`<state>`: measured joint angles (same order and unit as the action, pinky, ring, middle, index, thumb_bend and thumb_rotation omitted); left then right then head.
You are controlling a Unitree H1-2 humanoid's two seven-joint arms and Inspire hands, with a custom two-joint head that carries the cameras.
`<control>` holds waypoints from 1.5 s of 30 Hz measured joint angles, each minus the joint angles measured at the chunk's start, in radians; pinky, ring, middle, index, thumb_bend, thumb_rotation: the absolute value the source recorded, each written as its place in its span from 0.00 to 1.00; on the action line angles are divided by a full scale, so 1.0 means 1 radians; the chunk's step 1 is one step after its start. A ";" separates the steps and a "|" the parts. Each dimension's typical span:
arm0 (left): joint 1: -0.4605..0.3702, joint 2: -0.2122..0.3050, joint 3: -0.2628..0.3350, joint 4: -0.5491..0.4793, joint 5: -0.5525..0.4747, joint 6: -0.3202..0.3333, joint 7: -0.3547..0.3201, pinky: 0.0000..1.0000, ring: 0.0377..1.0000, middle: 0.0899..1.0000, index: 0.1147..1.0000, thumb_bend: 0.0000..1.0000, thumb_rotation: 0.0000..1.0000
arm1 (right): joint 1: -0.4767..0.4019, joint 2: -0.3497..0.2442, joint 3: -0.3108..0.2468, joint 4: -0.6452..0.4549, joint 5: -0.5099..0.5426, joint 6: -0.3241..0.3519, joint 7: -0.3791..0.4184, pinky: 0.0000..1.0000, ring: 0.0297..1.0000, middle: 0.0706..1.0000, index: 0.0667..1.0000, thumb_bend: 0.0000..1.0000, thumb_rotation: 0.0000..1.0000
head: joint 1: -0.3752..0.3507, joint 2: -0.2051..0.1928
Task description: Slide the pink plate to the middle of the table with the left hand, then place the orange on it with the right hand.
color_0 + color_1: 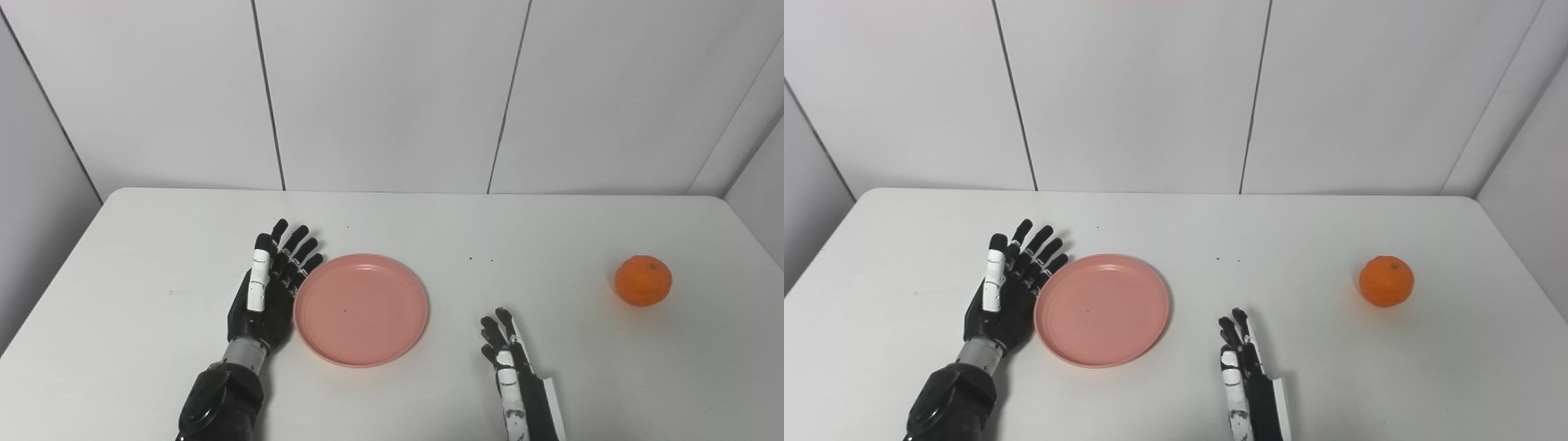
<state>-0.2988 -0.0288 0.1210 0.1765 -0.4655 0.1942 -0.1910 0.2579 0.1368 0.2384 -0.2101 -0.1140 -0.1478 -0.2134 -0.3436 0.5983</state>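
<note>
The pink plate (361,309) lies left of the desk's (122,294) middle, my left hand (269,288) flat against its left rim, fingers spread, pushing. Right hand (511,361) waits released; the orange (643,280) sits near the right edge, next to fetch.

Both arms are getting cut off by the bottom edge. The left hand (264,293) is standing edge-on against the pink plate (361,309), so its palm side is facing the plate and I can't tell if it's actually touching the rim. The right hand (1244,367) is also showing edge-on, fingers overlapping, wrist running out of frame. Table (122,294) corners on the near side are falling outside both views.
</note>
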 measured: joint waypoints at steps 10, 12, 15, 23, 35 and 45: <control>0.012 -0.004 -0.011 -0.011 -0.032 0.017 -0.020 0.95 0.94 0.94 1.00 0.77 0.70 | -0.001 0.000 0.002 0.016 -0.075 -0.058 -0.077 0.94 0.94 0.96 0.95 0.70 1.00 | -0.070 -0.011; 0.012 -0.004 -0.011 -0.010 -0.039 0.019 -0.021 0.96 0.93 0.94 1.00 0.77 0.69 | -0.001 0.000 0.002 0.018 -0.090 -0.062 -0.085 0.93 0.94 0.96 0.95 0.69 1.00 | -0.098 -0.015; 0.012 -0.006 -0.009 -0.010 -0.040 0.020 -0.021 0.95 0.94 0.94 1.00 0.76 0.68 | -0.001 0.000 0.004 0.023 -0.112 -0.064 -0.093 0.93 0.94 0.96 0.96 0.67 1.00 | -0.115 -0.020; 0.007 -0.011 -0.013 -0.002 -0.041 0.023 -0.027 0.95 0.95 0.95 1.00 0.73 0.67 | -0.003 -0.001 0.007 0.030 -0.125 -0.068 -0.106 0.93 0.94 0.95 0.94 0.69 1.00 | -0.140 -0.020; 0.008 -0.045 -0.024 -0.007 -0.049 0.033 -0.024 0.96 0.95 0.94 1.00 0.71 0.65 | -0.005 -0.002 0.009 0.033 -0.143 -0.070 -0.113 0.94 0.94 0.96 0.95 0.67 1.00 | -0.161 -0.020; 0.006 -0.061 -0.025 0.005 -0.049 0.032 -0.025 0.96 0.94 0.94 1.00 0.71 0.64 | -0.006 -0.002 0.008 0.032 -0.156 -0.075 -0.127 0.89 0.92 0.93 0.92 0.66 1.00 | -0.158 -0.026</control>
<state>-0.2923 -0.0896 0.0964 0.1815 -0.5145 0.2267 -0.2160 0.2516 0.1346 0.2463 -0.1777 -0.2698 -0.2224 -0.3407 -0.5016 0.5722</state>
